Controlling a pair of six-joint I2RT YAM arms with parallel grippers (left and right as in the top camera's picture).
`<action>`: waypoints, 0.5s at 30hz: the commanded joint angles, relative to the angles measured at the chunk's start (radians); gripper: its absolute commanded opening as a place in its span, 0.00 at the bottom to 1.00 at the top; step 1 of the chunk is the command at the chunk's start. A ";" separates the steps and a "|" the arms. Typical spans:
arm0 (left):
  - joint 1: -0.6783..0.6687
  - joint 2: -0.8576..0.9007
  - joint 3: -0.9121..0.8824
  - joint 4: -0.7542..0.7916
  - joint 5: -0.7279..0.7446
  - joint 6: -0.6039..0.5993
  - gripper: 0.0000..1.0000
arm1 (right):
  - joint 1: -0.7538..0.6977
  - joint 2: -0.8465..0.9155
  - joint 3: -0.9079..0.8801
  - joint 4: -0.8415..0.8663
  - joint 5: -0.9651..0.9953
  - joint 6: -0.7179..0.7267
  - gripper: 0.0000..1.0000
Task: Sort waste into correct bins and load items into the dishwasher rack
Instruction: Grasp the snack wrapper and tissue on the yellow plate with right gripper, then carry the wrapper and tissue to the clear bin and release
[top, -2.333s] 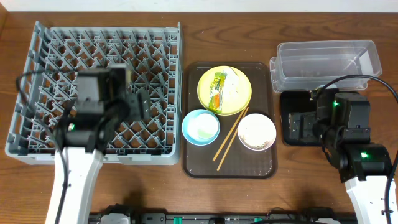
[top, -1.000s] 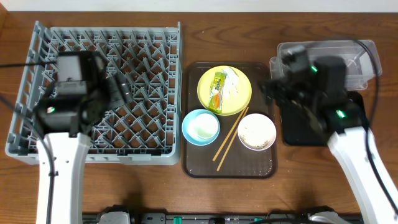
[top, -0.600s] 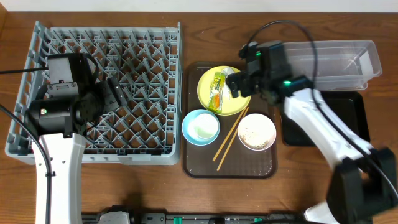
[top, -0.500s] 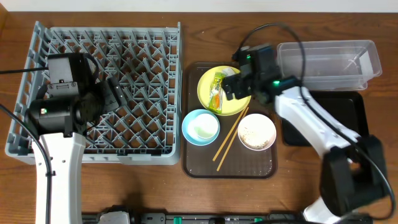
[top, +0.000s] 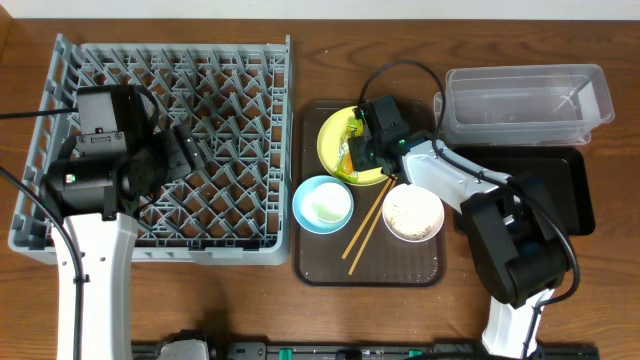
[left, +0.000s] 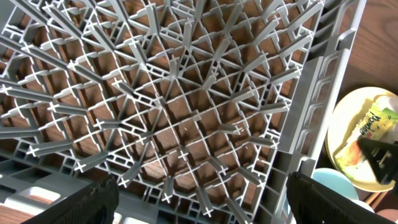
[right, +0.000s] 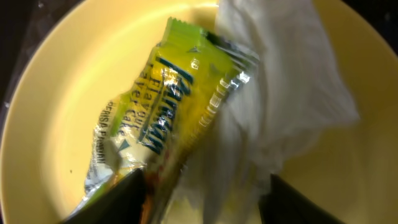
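Right jaws apart above snack wrapper (right: 168, 109), lettering partly legible, on yellow plate (right: 59, 99); left jaws apart over rack (left: 186, 124)

From overhead, the right gripper (top: 365, 148) hides the tissue (right: 280, 106) and part of the snack wrapper (top: 348, 155) on the yellow plate (top: 333, 128). In the right wrist view the plate's rim runs off the edges, and the wrapper's lower end is blurred. The left wrist view cuts off the left gripper (left: 205, 202) at the bottom edge, and shows only a sliver of the light blue bowl (left: 336, 182).
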 joint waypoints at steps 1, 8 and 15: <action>0.005 0.007 0.013 -0.003 0.004 -0.010 0.88 | 0.014 0.001 0.020 0.006 0.025 0.030 0.28; 0.005 0.007 0.013 -0.003 0.004 -0.010 0.88 | -0.016 -0.103 0.020 -0.019 0.042 0.029 0.04; 0.005 0.007 0.013 -0.003 0.007 -0.010 0.88 | -0.101 -0.325 0.020 -0.077 0.158 0.029 0.01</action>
